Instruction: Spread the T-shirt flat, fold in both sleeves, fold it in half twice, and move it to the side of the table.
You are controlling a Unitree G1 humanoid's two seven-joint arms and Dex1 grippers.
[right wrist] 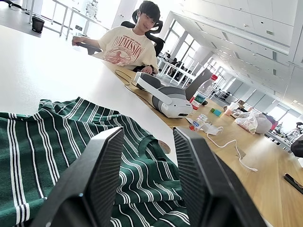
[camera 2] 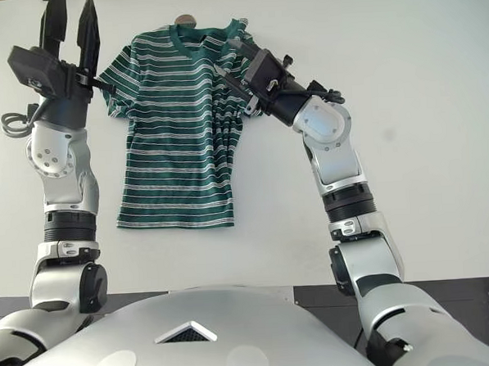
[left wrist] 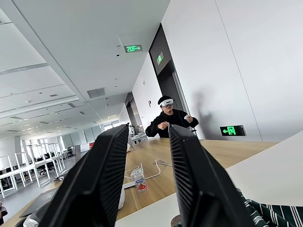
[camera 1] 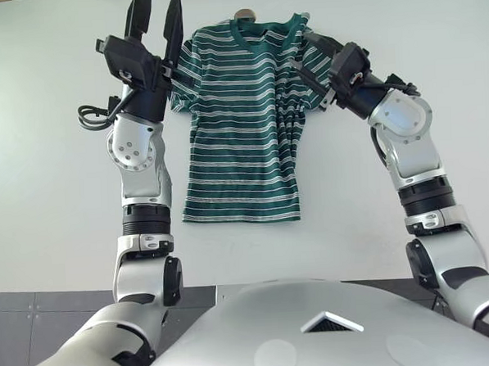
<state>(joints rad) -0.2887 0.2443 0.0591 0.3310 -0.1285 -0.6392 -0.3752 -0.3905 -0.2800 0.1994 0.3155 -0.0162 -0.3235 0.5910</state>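
T-shirt [camera 1: 237, 126]: green-striped, nearly flat mid-table [camera 1: 57, 201], collar far. Right-side sleeve out, cloth bunched beside it; left sleeve [camera 1: 182, 94] out. Left gripper [camera 1: 158, 7]: raised beside it, fingers spread, empty. Right gripper [right wrist: 147, 137]: over right shoulder, fingers apart, holding nothing. Step: spreading flat. Next: straighten shirt's right side.

Head stereo pair overlooking table [camera 1: 59, 242], wrist cameras low, outward
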